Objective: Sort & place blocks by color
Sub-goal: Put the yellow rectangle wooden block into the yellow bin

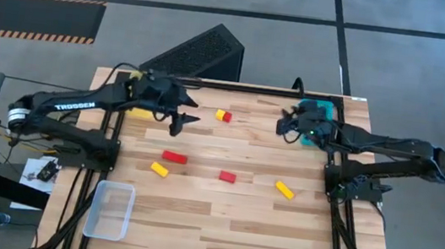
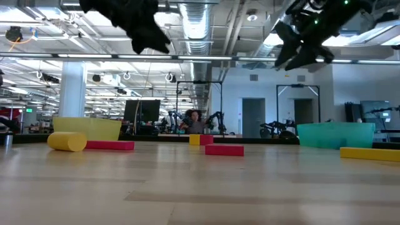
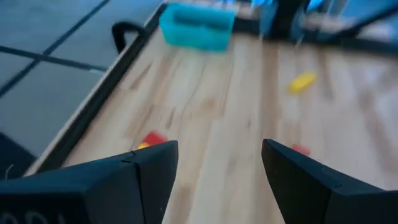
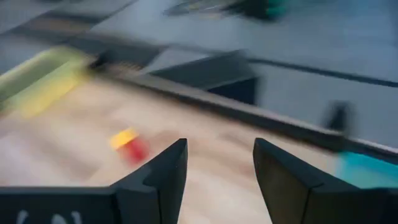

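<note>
Several small blocks lie flat on the wooden table: a red and a yellow block side by side [image 1: 223,115] at the far middle, a red oblong one [image 1: 174,157], a yellow one [image 1: 159,169], a red one [image 1: 227,176] and a yellow one [image 1: 284,190]. No blue block shows. My left gripper [image 1: 185,121] hangs open and empty above the table, left of the red-and-yellow pair [image 3: 149,140]. My right gripper [image 1: 284,124] hangs open and empty above the table, right of that pair [image 4: 127,144]. Both are well above the table in the low view.
A yellow tray [image 1: 137,112] stands at the far left, partly under my left arm. A teal tray [image 1: 320,109] stands at the far right under my right arm. A clear tray [image 1: 110,209] stands at the near left. Bare wood lies along the near edge.
</note>
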Motion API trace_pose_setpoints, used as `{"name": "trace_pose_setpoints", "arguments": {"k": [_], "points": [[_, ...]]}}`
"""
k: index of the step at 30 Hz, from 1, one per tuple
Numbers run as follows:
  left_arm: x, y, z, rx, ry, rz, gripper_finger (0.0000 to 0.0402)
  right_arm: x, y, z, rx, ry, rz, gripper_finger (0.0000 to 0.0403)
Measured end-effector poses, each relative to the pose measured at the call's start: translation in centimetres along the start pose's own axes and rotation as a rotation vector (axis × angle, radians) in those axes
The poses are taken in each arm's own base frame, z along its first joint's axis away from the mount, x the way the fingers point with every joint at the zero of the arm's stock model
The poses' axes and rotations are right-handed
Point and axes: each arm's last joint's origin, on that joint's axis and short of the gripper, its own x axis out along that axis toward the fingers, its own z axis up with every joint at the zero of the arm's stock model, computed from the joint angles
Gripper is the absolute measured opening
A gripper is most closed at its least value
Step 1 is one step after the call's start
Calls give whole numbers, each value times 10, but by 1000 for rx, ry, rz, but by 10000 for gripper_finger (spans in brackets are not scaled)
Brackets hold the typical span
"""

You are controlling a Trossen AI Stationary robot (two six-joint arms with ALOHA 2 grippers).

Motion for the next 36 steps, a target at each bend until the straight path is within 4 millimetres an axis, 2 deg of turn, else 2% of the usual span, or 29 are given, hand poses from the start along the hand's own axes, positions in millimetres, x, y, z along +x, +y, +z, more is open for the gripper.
{"name": "trace_pose_setpoints", "arguments": {"k": [3,6,9,12,17,21,26,30,36], "points": [[3,-23,7,-116,-62,-100,222,-6,9,-8,15,142,203,198],[4,-53,11,-144,-100,-224,222,-20,23,-32,-16,358,324,189],[3,-84,8,-171,-113,-202,222,-39,27,-69,-155,523,213,176],[0,-113,4,-186,-148,-121,222,-54,26,-95,-207,550,100,170],[-3,-145,-9,-195,-155,-32,222,-71,32,-134,-245,627,163,187],[-1,-153,-13,-233,-161,5,222,-74,31,-160,-248,649,134,225],[3,-150,-14,-264,-148,14,222,-73,32,-178,-315,665,92,267],[6,-147,-14,-253,-142,28,222,-66,38,-194,-407,693,92,270],[9,-140,-16,-218,-113,77,222,-57,46,-214,-428,677,49,259]]}}
